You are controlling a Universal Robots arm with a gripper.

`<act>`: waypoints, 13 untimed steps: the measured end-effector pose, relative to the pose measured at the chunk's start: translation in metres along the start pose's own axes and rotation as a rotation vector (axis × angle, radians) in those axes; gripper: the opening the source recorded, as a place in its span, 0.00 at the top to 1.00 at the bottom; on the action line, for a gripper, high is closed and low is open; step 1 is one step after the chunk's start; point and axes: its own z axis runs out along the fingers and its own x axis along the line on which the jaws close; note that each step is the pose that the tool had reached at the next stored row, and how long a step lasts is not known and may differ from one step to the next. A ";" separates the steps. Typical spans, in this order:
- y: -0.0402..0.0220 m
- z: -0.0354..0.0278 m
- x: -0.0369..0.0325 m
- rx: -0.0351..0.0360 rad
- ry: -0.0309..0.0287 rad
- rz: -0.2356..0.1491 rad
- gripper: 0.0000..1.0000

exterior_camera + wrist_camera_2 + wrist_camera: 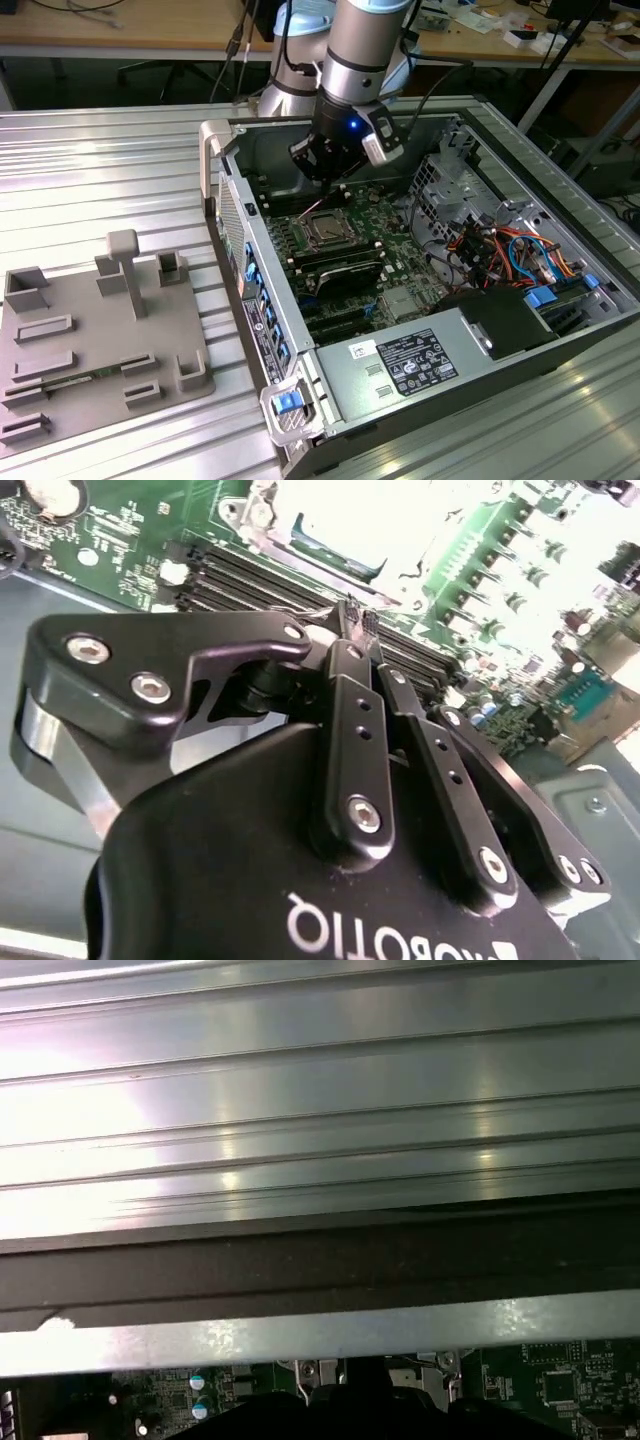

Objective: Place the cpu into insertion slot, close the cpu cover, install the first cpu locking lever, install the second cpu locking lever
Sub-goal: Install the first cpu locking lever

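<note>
Jaws of the gripper [358, 620] are drawn together in the second wrist view, their black fingers [352, 730] meeting at the tips with nothing visibly held between them. They hang just above the motherboard [375, 235], with the socket beyond the fingertips.

Seen from the exterior view, the arm [355, 45] reaches down into the open computer case [300, 330], which lies on its side on the ribbed metal counter [100, 170]. The gripper [330, 160] sits above the socket, toward the case's far wall.

The cpu [327, 230] lies flat in the socket on the motherboard, its grey metal top facing up. It is square, so no long axis can be told. The cpu cover [326, 216] frames it; whether the cover is fully down or the levers are latched cannot be told.

Inside the case, near the socket, lie dark memory slots [340, 272]. Farther from the socket, the power supply [410, 365] with its white label fills the near corner, and a bundle of coloured cables [505, 255] lies to the exterior view's right.

Outside the case, to the exterior view's left, a grey fixture tray [95, 340] rests on the counter.
</note>
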 end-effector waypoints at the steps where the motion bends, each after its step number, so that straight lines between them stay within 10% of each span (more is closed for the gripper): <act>1: 0.0009 0.0011 -0.0004 -0.0003 -0.0002 -0.014 0.89; 4: 0.0016 0.0028 -0.0003 -0.0004 -0.0009 -0.095 0.89; 13: 0.0051 0.0062 -0.0032 -0.0005 -0.0011 -0.107 0.89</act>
